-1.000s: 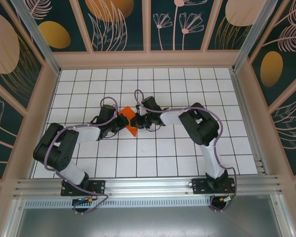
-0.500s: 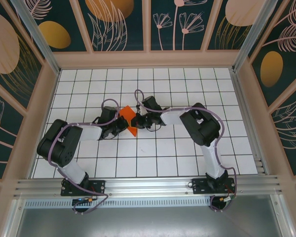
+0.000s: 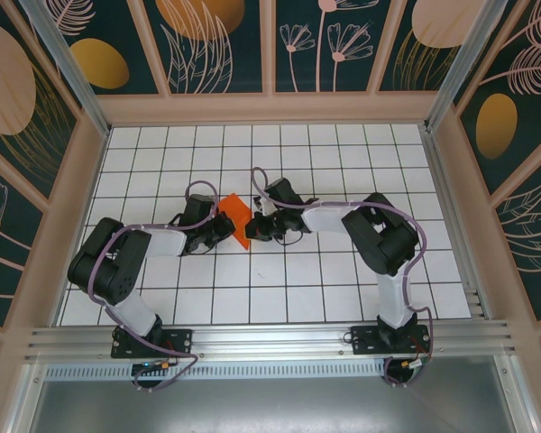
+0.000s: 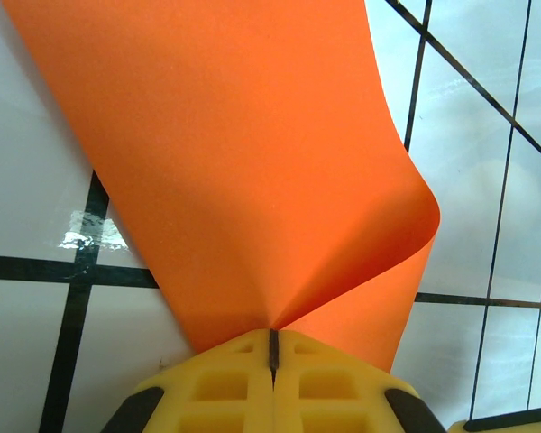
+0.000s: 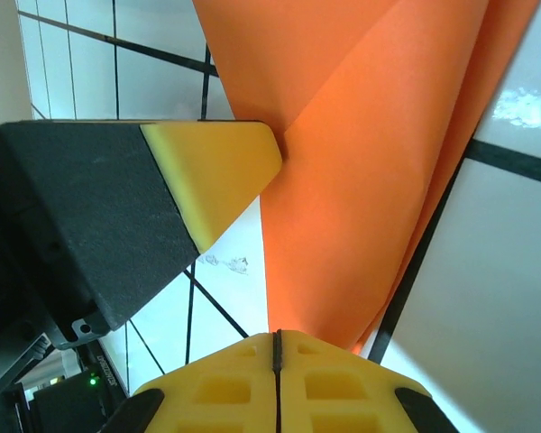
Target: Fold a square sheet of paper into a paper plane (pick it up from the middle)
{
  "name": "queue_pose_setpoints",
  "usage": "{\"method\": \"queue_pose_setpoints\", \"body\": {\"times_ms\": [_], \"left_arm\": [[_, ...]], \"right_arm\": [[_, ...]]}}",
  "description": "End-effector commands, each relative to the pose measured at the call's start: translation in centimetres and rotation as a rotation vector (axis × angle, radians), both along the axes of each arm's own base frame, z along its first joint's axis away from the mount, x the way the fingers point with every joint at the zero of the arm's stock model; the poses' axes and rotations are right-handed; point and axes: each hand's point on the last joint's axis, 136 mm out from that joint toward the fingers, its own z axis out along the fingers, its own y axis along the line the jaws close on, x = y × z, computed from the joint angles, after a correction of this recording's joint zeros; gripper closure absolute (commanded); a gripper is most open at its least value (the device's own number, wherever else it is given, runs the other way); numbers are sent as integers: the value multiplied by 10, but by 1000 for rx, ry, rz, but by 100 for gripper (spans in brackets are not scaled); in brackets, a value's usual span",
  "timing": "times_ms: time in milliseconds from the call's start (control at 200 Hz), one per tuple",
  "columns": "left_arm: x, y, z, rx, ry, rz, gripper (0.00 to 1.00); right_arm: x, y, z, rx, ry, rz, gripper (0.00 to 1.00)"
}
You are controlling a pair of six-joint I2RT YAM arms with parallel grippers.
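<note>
You had the left pincer (image 4: 272, 346) clamped on, and the right pincer (image 5: 276, 343) shut but not gripping, the paper (image 3: 235, 218), which lay between them, equally near.

square sheet of paper (image 4: 252, 162): 1 | grippers: 2 (left gripper (image 4: 272, 352), right gripper (image 5: 276, 350))

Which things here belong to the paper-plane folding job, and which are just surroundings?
Belongs to the job:
orange sheet
left gripper, jaws shut on the sheet
right gripper, jaws shut, not gripping the sheet

Just surroundings:
white grid table
patterned walls
metal rail
</note>
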Motion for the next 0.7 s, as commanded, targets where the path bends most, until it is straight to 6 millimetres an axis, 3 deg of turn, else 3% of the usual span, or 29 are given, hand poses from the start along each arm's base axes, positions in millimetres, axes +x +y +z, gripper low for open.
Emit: {"method": "queue_pose_setpoints", "body": {"times_ms": [0, 245, 500, 696], "left_arm": [[-9, 14, -20, 68, 46, 15, 98], [-9, 14, -20, 68, 47, 17, 98], [-10, 15, -21, 71, 49, 19, 98], [-10, 15, -21, 74, 48, 19, 97]], "right_arm": [[-16, -2, -2, -9, 16, 54, 91], [-22, 1, -12, -24, 31, 88, 91], [-28, -8, -32, -86, 54, 85, 91], [-25, -11, -33, -105, 41, 76, 91]]}}
